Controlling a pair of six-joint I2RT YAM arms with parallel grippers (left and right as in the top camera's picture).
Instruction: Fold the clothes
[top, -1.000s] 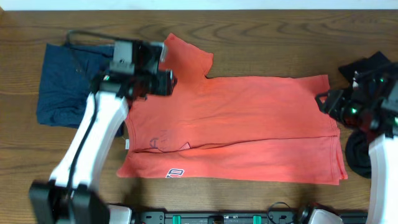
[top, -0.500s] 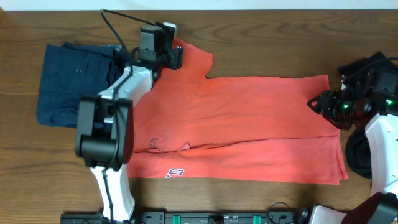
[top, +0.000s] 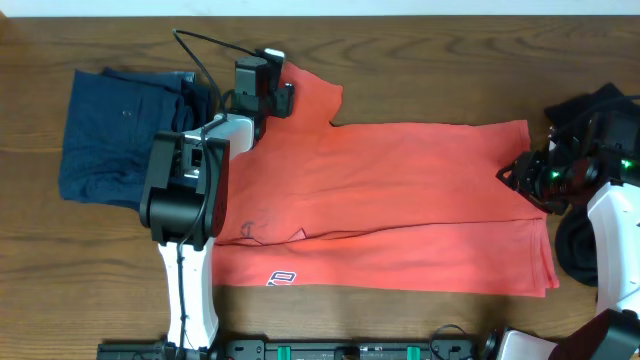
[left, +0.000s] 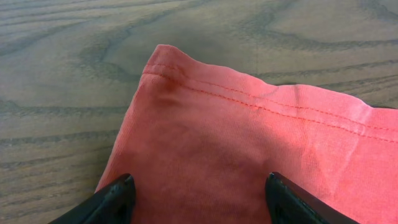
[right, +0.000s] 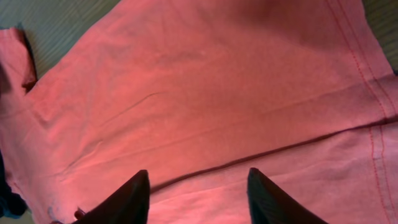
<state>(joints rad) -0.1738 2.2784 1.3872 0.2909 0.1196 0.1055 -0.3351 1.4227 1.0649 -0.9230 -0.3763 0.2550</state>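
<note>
Coral T-shirt (top: 400, 190) part-folded lengthwise on counter (top: 450, 60), sleeve (top: 305, 95) left; left pincer (left: 196, 196), right pincer (right: 198, 193) agape, empty.

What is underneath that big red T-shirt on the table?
The wooden table shows all round the coral-red T-shirt and presumably continues beneath. The shirt, folded lengthwise, covers part of itself. The left arm hides whether the navy garment reaches under it.

Table (top: 420, 60): dark brown wood, bold wavy grain, fills nearly whole overhead view. White strip (top: 400, 7): runs full width beyond table's far edge. Black rail (top: 360, 350): along table's near edge, green fittings (top: 285, 352) on it, detail too small to tell.
</note>
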